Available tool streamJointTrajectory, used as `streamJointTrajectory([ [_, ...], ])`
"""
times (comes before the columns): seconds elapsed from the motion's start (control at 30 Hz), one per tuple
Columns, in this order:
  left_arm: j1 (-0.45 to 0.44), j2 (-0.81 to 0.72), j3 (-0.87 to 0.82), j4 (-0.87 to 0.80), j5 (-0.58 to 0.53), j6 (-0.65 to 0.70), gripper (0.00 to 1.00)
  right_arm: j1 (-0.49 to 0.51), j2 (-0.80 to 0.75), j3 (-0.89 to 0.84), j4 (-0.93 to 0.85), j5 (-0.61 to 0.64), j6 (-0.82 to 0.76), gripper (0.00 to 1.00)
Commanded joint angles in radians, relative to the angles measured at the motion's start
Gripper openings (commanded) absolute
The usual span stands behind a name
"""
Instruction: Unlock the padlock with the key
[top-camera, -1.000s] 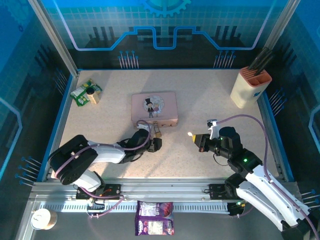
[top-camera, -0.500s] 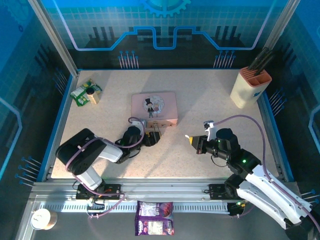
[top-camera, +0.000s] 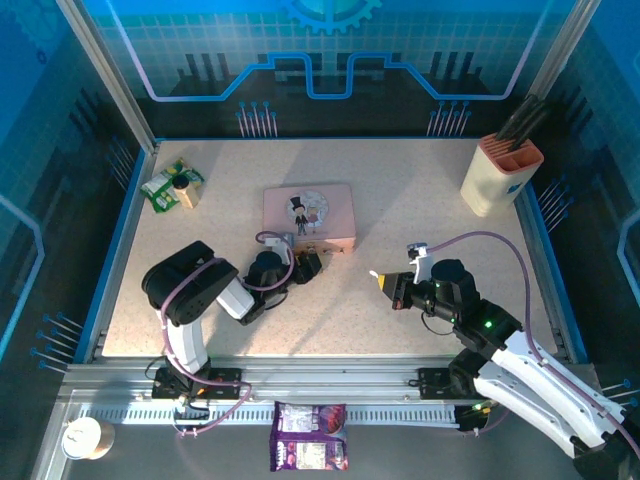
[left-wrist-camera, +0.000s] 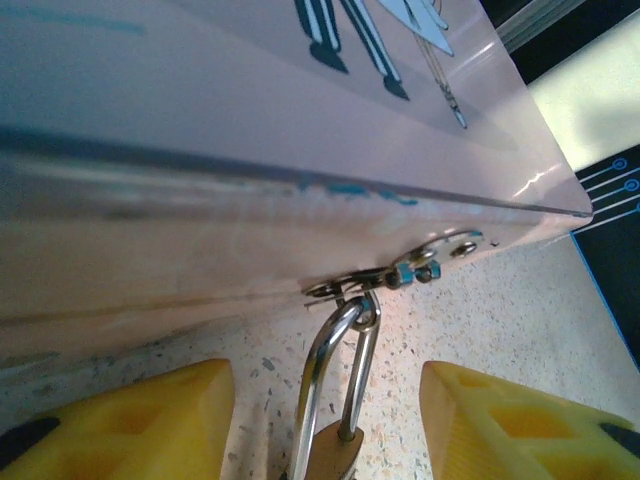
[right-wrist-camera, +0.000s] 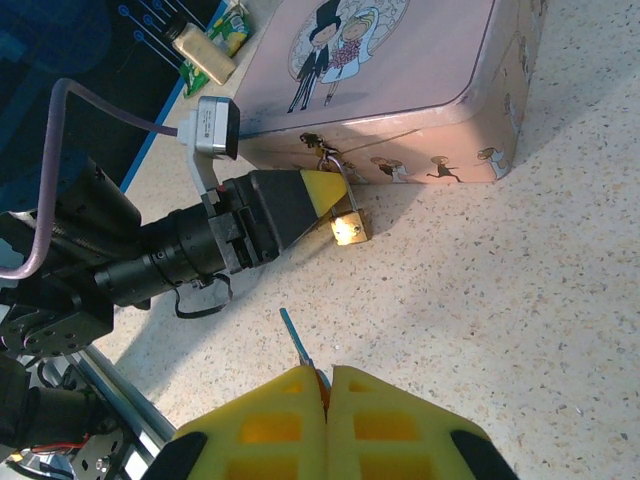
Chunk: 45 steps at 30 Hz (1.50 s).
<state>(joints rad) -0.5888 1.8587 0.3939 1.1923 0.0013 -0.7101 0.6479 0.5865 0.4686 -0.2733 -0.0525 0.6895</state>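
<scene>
**A:** so how many things were actually in that cell?

**B:** counted from where I stood: two arms, so two grippers, left gripper (top-camera: 306, 265) and right gripper (top-camera: 382, 281). One pink tin (top-camera: 309, 215), one padlock (right-wrist-camera: 349, 229), one key (right-wrist-camera: 296, 340). One white holder (top-camera: 498, 178) with dark handles in it, couldn't count those. One little bottle (top-camera: 184, 190), one green packet (top-camera: 161, 187).

**A:** and off the table?

**B:** one purple snack bag (top-camera: 310, 450), one paper cup (top-camera: 84, 437).
</scene>
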Motion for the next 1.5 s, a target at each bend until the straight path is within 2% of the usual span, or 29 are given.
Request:
streamJointTrajectory([
  [0.0,0.003,0.036,0.002,0.010,0.028,-0.035,0.49,0.015,-0.003,-0.007,0.035,0.012,0.011,0.00],
  [0.3,0.002,0.021,0.010,-0.027,0.065,-0.032,0.44,0.015,-0.003,-0.007,0.040,0.016,0.009,0.00],
  [0.47,-0.015,-0.014,0.033,-0.166,0.150,-0.017,0.43,0.016,-0.013,-0.008,0.030,0.017,0.008,0.00],
  [0.63,-0.038,-0.104,0.046,-0.399,0.106,0.058,0.43,0.016,-0.047,-0.024,0.020,0.025,0.014,0.00],
  [0.77,-0.037,-0.123,0.073,-0.456,0.100,0.070,0.41,0.016,-0.057,-0.028,0.018,0.026,0.017,0.00],
  [1.17,-0.039,-0.096,0.079,-0.350,0.115,0.024,0.30,0.016,-0.075,-0.037,0.001,0.028,0.022,0.00],
  [1.47,-0.042,-0.128,0.044,-0.308,0.101,0.023,0.21,0.016,0.040,-0.050,0.092,-0.039,0.047,0.00],
])
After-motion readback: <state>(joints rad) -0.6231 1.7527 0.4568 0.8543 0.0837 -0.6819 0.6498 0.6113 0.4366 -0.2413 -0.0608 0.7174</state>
